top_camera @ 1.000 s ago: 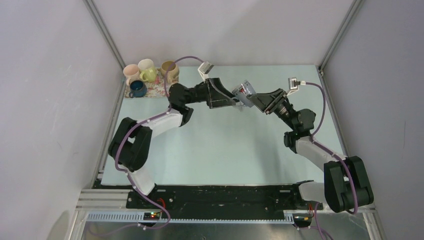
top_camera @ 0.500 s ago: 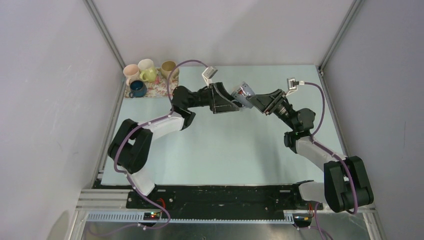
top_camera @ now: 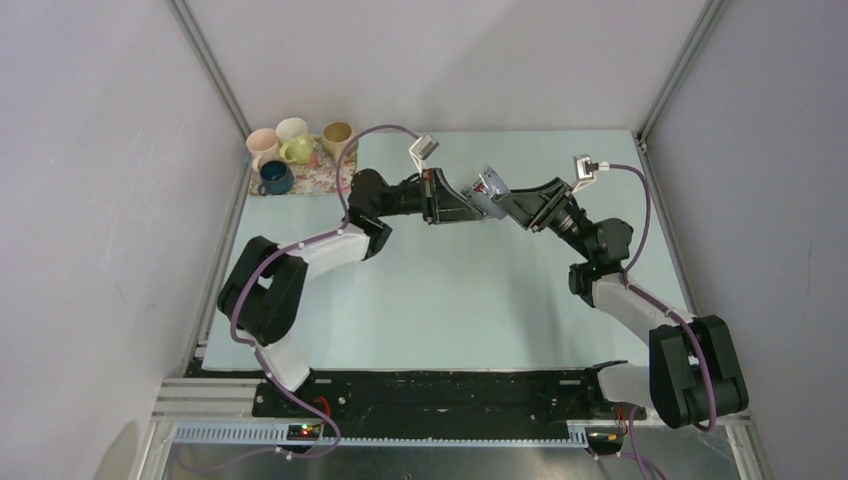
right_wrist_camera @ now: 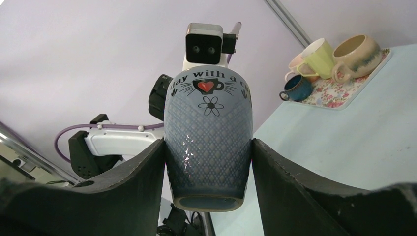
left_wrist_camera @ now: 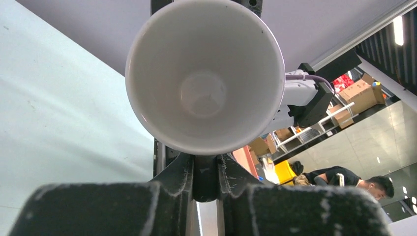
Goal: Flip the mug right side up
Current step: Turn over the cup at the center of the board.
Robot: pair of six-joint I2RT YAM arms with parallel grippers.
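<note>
Mug [top_camera: 489, 184] hangs in the air above the far half of the table [top_camera: 450, 300], in the upper middle of the top view, caught between the two arms. Bare pale tabletop spreads below it toward the lower edge of the frame. The walls and metal posts stand well off at either side. A flowered tray [top_camera: 312, 178] of cups [top_camera: 291, 148] sits in the upper left corner, well apart from it.

The mug's long axis lies close to level. Its white mouth faces the left wrist camera and its base faces the right wrist camera.

The right gripper [right_wrist_camera: 208, 147] holds the blue patterned body [right_wrist_camera: 208, 142] at mid width, one finger pressed on each side. The left gripper [left_wrist_camera: 204, 164] has its fingers drawn narrow just under the rim [left_wrist_camera: 204, 78], pinching a dark part that looks like the handle.

From above, the grippers cover only parts of the mug. In the right wrist view the print near the rim is cut off at both sides and no handle shows. The left fingers are blurred by closeness.
</note>
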